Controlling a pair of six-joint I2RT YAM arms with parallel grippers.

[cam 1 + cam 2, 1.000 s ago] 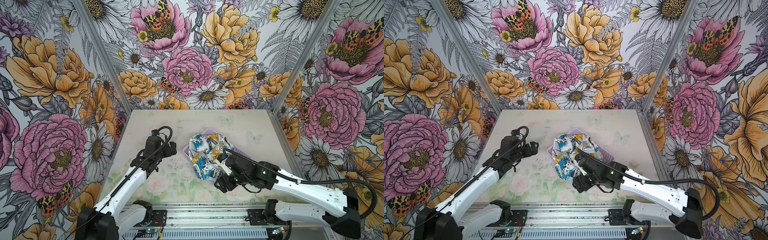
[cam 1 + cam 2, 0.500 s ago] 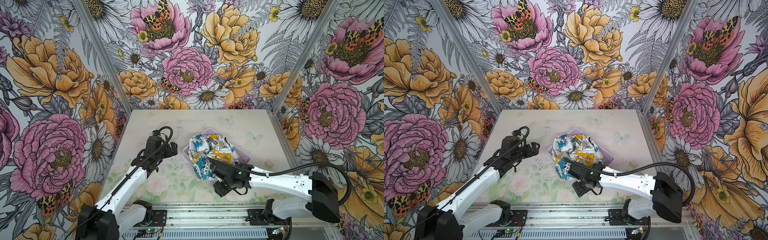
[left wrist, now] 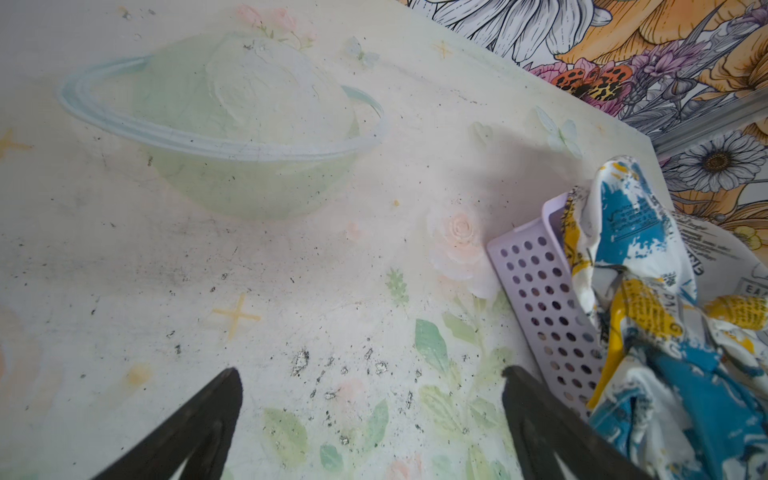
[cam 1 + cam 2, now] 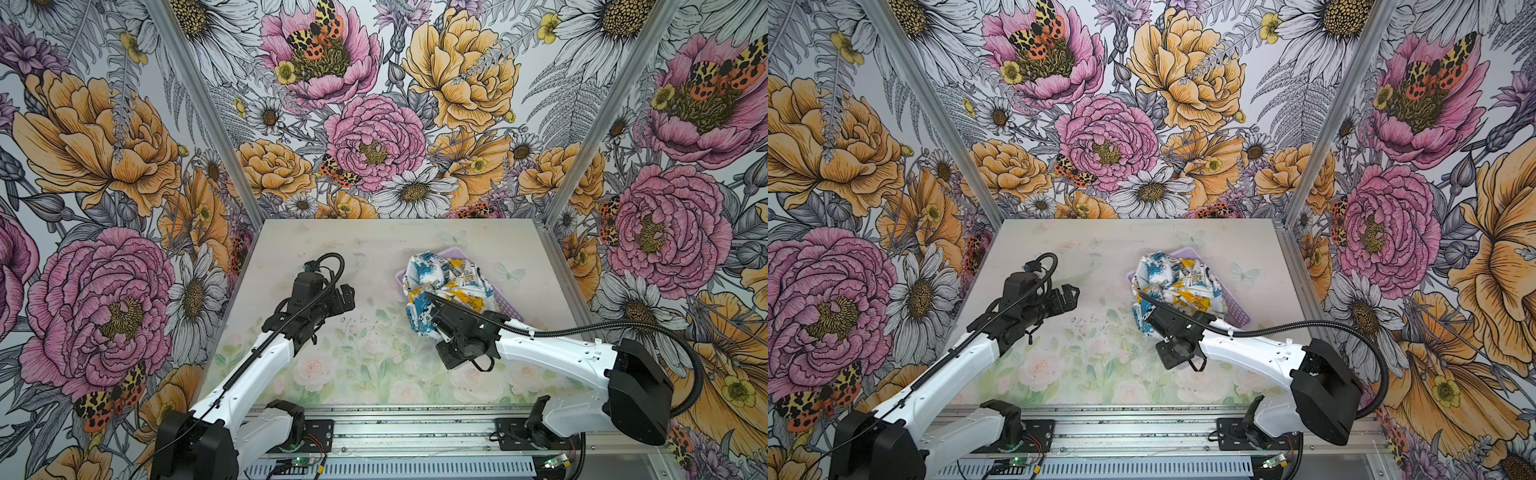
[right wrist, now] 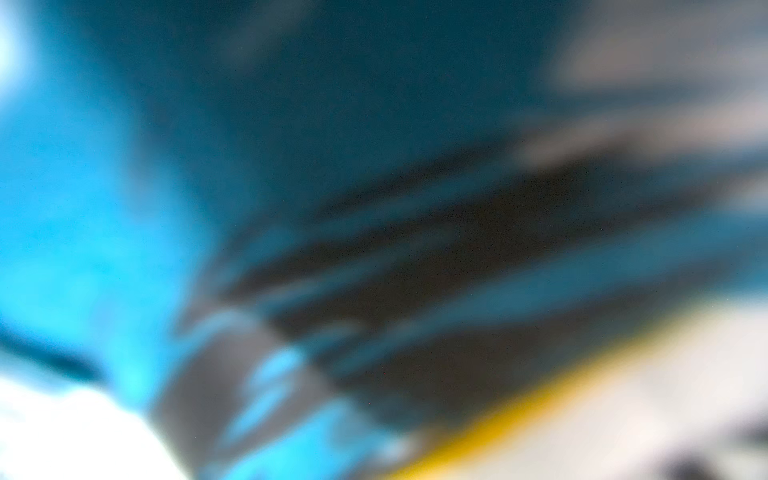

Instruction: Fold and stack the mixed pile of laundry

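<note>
Blue smeared with white and a yellow streak is all the right wrist view gives: the garment (image 5: 124, 208) sits too close to the lens to focus. In both top views the right gripper (image 4: 432, 318) (image 4: 1152, 322) is at the near side of the basket (image 4: 505, 305) (image 4: 1237, 311). Its tips are buried in the cloth that spills over the basket's near-left corner toward the table (image 4: 353, 374). The jaws are closed, but the pinch itself is hidden, so I cannot tell whether a fold is caught.

The garment (image 4: 449, 282) (image 4: 1175, 278) is heaped in the basket and covers nearly all of it. Only a strip of lavender perforated wall shows on the right and a bit of rim at the far-left corner. Whatever lies under the heap is out of sight.

Well to the left of the basket, the left gripper (image 4: 347, 297) (image 4: 1071, 295) hovers with its jaws spread wide, holding nothing. In its wrist view (image 3: 370, 382) the black lettering on the garment (image 3: 640, 232) is mostly too fine to read. A few capitals beginning "EA" run off the frame's edge, across the garment from the basket wall (image 3: 536, 282).
</note>
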